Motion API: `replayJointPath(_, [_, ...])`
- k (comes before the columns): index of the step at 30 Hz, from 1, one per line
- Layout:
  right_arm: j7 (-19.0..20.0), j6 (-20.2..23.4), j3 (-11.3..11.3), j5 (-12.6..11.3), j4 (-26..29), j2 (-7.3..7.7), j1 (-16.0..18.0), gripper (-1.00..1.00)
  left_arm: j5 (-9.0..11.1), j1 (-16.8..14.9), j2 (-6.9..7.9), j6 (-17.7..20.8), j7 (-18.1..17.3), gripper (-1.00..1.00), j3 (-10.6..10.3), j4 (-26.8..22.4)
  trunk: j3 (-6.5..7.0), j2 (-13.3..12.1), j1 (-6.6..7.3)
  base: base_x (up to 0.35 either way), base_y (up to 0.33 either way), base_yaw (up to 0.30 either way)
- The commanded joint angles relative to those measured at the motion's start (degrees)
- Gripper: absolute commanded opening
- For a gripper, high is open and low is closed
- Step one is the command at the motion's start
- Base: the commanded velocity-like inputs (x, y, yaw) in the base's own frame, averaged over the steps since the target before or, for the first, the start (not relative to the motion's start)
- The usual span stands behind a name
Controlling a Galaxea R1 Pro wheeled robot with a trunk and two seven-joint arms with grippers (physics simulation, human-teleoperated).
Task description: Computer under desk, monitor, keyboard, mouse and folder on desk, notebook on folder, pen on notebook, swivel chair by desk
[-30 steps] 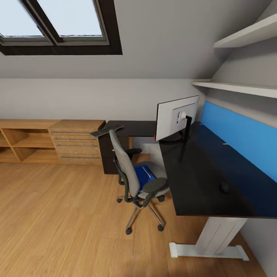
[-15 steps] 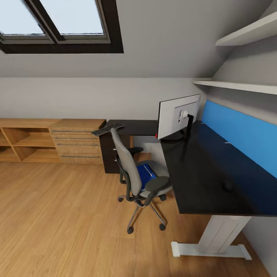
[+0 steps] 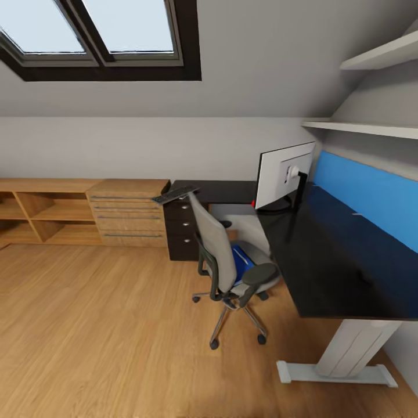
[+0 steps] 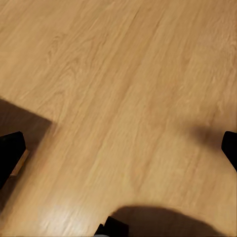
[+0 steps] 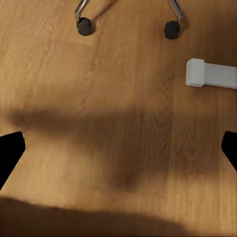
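Shifting rightward in head view: swivel chair (image 3: 229,267), desk (image 3: 331,261) | folder (image 3: 241,260) on seat | both pincers wide

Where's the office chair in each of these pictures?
Head view: swivel chair at centre, beside the desk.
Right wrist view: two of its casters on the floor.
Left wrist view: bare plank floor.
Shared landmark: the desk's white foot, head and right wrist views.

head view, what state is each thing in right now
Grey swivel chair: upright on the floor beside the desk, seat occupied.
Bright blue folder: flat on the chair seat.
Wide flat monitor: upright on the glossy black desk.
Slim grey keyboard: overhanging the black drawer cabinet.
Drawers: closed.
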State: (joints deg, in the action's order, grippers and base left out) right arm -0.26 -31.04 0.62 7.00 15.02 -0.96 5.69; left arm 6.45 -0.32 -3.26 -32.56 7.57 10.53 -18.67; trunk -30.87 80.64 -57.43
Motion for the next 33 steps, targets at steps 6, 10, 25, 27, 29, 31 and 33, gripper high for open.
replayJointPath(6, [-0.03,-0.16,-0.09,0.30,-0.07,-0.07,0.03,1.00,0.58,-0.05,-0.33,-0.87,0.68,1.00,-0.07,-0.06,-0.59,1.24,-0.64,-0.163,0.272,0.000])
replayJointPath(10, [-0.05,-0.16,-0.09,0.30,-0.07,-0.07,0.03,1.00,0.58,-0.04,-0.53,-0.91,1.96,1.00,-0.14,-0.05,-1.31,2.84,-1.52,-0.041,0.070,0.000])
replayJointPath(25, [-0.09,-0.14,-0.09,0.30,-0.16,-0.09,0.03,1.00,-0.15,-0.03,-0.60,-0.84,2.63,1.00,-0.45,0.10,-4.00,8.86,-4.81,-0.003,0.005,0.000])
replayJointPath(27, [-0.09,-0.09,-0.09,0.30,-0.16,-0.09,0.04,1.00,-0.20,-0.03,-0.60,-0.80,2.63,1.00,-0.49,0.18,-4.36,9.66,-5.25,0.000,0.000,0.000])
replayJointPath(29, [-0.09,-0.08,-0.09,0.30,-0.21,-0.09,0.03,1.00,-0.21,-0.03,-0.56,-0.75,2.63,1.00,-0.50,0.20,-4.72,10.46,-5.69,0.000,0.000,0.000])
replayJointPath(31, [-0.09,-0.08,-0.09,0.30,-0.22,-0.09,0.03,1.00,-0.21,-0.03,-0.54,-0.59,2.63,1.00,-0.51,0.20,-5.08,11.26,-6.13,0.000,0.000,0.000])
replayJointPath(33, [-0.09,-0.08,-0.09,0.30,-0.22,-0.09,0.05,1.00,-0.15,-0.03,-0.52,-0.40,2.63,1.00,-0.49,0.26,-5.44,12.06,-6.57,0.000,0.000,0.000])
